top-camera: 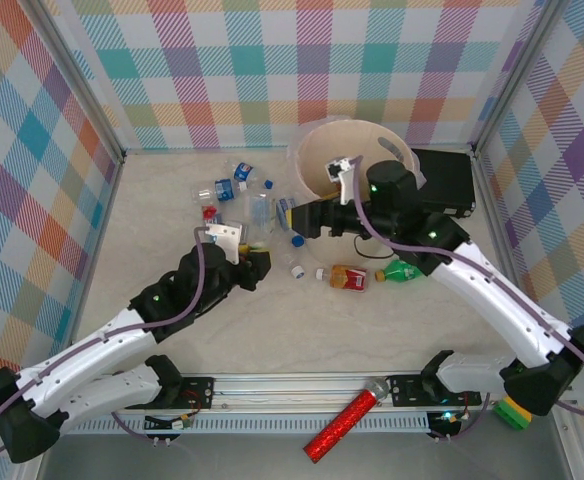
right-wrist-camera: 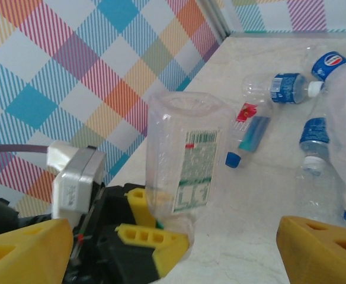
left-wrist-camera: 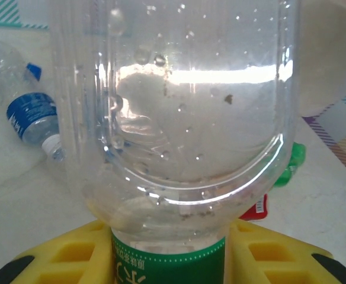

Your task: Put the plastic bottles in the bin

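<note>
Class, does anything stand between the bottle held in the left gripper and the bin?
Yes: the open right gripper hangs between the clear bottle in the left gripper and the bin, close beside its rim. It would probably have to move aside or take the bottle.

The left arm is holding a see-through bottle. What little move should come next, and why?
Probably the right end effector should ease forward around the clear bottle. Its fingers are wide open and face the bottle, which the left end effector holds up by its lower end. The bin stands beside the right arm, so a handover looks likely.
</note>
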Available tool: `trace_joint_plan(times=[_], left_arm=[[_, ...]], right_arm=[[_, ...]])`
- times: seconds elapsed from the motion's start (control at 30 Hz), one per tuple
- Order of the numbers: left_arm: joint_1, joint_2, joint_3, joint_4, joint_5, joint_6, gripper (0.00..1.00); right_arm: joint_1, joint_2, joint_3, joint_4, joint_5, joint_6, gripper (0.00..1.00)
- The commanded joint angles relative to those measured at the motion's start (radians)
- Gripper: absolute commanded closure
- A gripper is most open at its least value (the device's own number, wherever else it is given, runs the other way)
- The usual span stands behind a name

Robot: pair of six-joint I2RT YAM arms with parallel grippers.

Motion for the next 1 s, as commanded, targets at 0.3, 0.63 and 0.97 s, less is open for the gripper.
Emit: trace_joint_plan(times=[0.3,0.63,0.97], left_arm=[[-0.052,-0.111,-0.023,-0.029,0.071,0.065,0.62],[-0.058,-0.152,-0.025,-0.065,0.104,0.077,0.61],[-0.058,-0.164,-0.037,-0.077,0.081,0.065,0.38]], right_arm=[[0.082,0.212,0.179,-0.042,-0.069,-0.006,0.16],[0.117,0.316,0.259,-0.062,-0.123,-0.012,0.31],[0.12,0.271,0.24,-0.04,-0.08,-0.008,0.46]])
